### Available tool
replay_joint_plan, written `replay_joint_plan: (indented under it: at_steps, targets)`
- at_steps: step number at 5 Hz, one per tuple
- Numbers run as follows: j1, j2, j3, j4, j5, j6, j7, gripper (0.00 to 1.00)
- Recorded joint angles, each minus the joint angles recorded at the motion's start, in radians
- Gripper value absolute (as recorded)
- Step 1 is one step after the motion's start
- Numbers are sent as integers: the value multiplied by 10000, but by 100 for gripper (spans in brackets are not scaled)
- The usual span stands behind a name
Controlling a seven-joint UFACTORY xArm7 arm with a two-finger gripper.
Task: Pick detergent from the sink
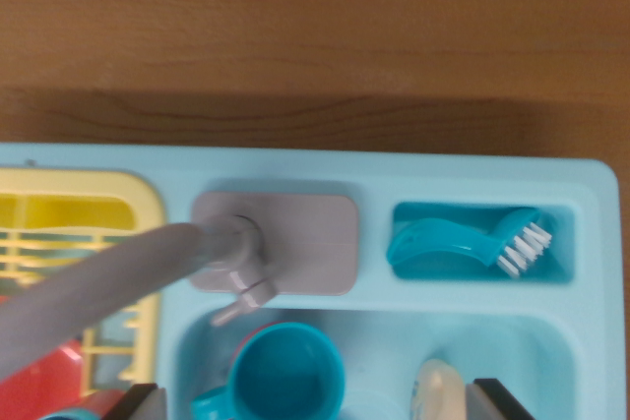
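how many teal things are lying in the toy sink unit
2 in view. A teal brush lies in the small upper compartment at the wrist view's right. A teal cup sits in the basin below the faucet. The bottom edge may hide more.

Only the tips of the gripper (313, 402) show, at the bottom edge of the wrist view. One dark finger (135, 401) pokes up at the view's left, its top edge slanting; the other finger (499, 398) sits at the view's right, with a similar dark, angled tip. The two stand well apart, with a wide gap between them, so the jaws are spread. Both point up into the picture from below. The arm and wrist themselves lie out of view behind the camera.
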Motion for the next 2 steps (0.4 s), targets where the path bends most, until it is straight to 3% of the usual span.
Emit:
replay_joint_plan:
  at_steps: [1, 2]
  targets:
    - [-54, 126, -95, -395, 60, -472, -215, 0]
    - [-54, 126, -95, -395, 60, -472, -215, 0]
